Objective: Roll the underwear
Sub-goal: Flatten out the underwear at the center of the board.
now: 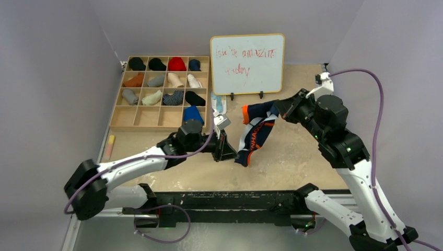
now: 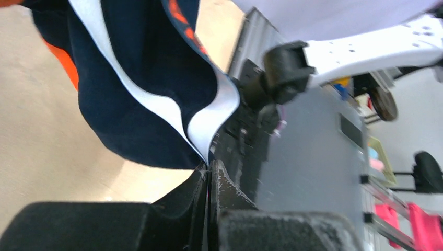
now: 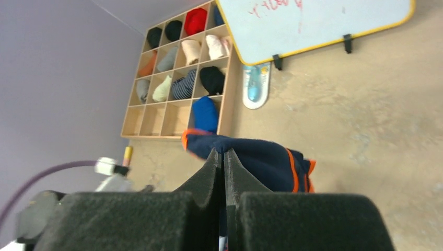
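Nearest, in front of the whiteboard [image 1: 247,63]: left claw [image 1: 233,155] clamped shut on the white waistband at the low end of the navy underwear [image 1: 256,133]. Underwear hangs slantwise over the desk [image 1: 298,157] before the whiteboard, its upper, orange-trimmed end pinched in the closed right claw [image 1: 278,109]. Farther back, left of the whiteboard: wooden tray [image 1: 147,118] holding rolled clothes [image 1: 176,64].
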You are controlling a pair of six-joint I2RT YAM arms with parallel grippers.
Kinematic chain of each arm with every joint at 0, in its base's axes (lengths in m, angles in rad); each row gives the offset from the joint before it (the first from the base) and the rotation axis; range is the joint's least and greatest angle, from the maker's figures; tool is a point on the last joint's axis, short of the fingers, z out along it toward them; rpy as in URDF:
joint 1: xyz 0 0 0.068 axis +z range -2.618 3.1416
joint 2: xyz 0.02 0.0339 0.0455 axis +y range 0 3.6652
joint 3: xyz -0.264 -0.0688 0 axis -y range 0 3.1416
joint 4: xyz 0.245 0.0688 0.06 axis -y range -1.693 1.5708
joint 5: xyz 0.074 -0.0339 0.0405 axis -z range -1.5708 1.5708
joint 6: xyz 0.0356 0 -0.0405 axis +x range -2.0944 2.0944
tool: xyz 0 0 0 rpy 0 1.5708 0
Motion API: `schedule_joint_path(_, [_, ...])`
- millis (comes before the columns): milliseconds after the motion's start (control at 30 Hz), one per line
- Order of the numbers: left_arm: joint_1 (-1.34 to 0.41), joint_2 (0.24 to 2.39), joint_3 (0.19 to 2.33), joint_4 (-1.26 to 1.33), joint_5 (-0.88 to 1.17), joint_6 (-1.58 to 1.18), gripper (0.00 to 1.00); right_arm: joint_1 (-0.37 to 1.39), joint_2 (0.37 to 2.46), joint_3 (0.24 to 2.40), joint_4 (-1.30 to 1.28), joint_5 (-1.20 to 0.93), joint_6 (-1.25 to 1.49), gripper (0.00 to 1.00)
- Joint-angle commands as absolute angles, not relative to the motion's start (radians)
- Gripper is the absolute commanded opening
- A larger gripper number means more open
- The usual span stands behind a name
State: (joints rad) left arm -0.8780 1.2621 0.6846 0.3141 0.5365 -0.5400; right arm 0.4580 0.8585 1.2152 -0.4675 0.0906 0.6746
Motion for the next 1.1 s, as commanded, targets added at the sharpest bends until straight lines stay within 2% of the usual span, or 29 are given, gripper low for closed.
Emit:
schedule_joint_path(0, [-0.892, 1.089, 0.823, -0.141, 0.658, -0.559, 0.00, 0.461, 0.768, 1.330, -0.724, 0.165, 0.659, 0.00])
schedule_joint_path(100, [-0.889, 1.035, 0.915, -0.393, 0.644, -0.568, 0.00, 0.461, 0.714, 1.350, -0.850, 0.161, 0.706, 0.00])
schedule_joint_path(200, [-0.841, 1.001, 0.959, -0.464, 0.659, -0.591, 0.00, 0.460, 0.691, 1.322, -0.868, 0.145, 0.772, 0.00])
schedule_joint_path(267, [-0.663, 1.087, 0.998, -0.530, 0.714, -0.524, 0.00, 0.462, 0.745, 1.180, -0.807, 0.191, 0.823, 0.00])
schedule_joint_path(400, [-0.535, 1.282, 1.005, -0.439, 0.792, -0.454, 0.00, 0.456, 0.930, 1.050, -0.645, 0.386, 0.823, 0.01])
schedule_joint_path(467, [-0.502, 1.410, 1.063, -0.457, 0.763, -0.394, 0.00, 0.417, 1.070, 1.026, -0.543, 0.362, 0.792, 0.06])
schedule_joint_path(533, [-0.486, 1.556, 1.133, -0.486, 0.737, -0.317, 0.00, 0.342, 1.233, 1.049, -0.482, 0.249, 0.767, 0.08])
schedule_joint_path(567, [-0.480, 1.623, 1.173, -0.501, 0.751, -0.288, 0.00, 0.305, 1.307, 1.074, -0.460, 0.210, 0.747, 0.12])
schedule_joint_path(600, [-0.478, 1.685, 1.215, -0.537, 0.731, -0.264, 0.00, 0.283, 1.383, 1.098, -0.433, 0.207, 0.728, 0.21])
schedule_joint_path(633, [-0.476, 1.738, 1.273, -0.565, 0.682, -0.251, 0.01, 0.253, 1.471, 1.136, -0.425, 0.173, 0.698, 0.43])
schedule_joint_path(667, [-0.469, 1.781, 1.303, -0.577, 0.657, -0.243, 0.13, 0.235, 1.526, 1.190, -0.437, 0.164, 0.652, 0.52])
schedule_joint_path(700, [-0.464, 1.809, 1.336, -0.604, 0.621, -0.240, 0.23, 0.223, 1.578, 1.234, -0.472, 0.177, 0.624, 0.68])
schedule_joint_path(733, [-0.460, 1.821, 1.367, -0.627, 0.601, -0.233, 0.31, 0.211, 1.616, 1.278, -0.509, 0.181, 0.602, 0.76])
schedule_joint_path(833, [-0.459, 1.768, 1.394, -0.634, 0.528, -0.230, 0.54, 0.196, 1.635, 1.302, -0.525, 0.199, 0.551, 0.78])
schedule_joint_path(900, [-0.459, 1.730, 1.405, -0.649, 0.467, -0.229, 0.61, 0.192, 1.607, 1.256, -0.490, 0.171, 0.524, 0.79])
schedule_joint_path(1067, [-0.460, 1.651, 1.373, -0.669, 0.500, -0.231, 0.63, 0.192, 1.555, 1.124, -0.402, -0.060, 0.456, 0.76])
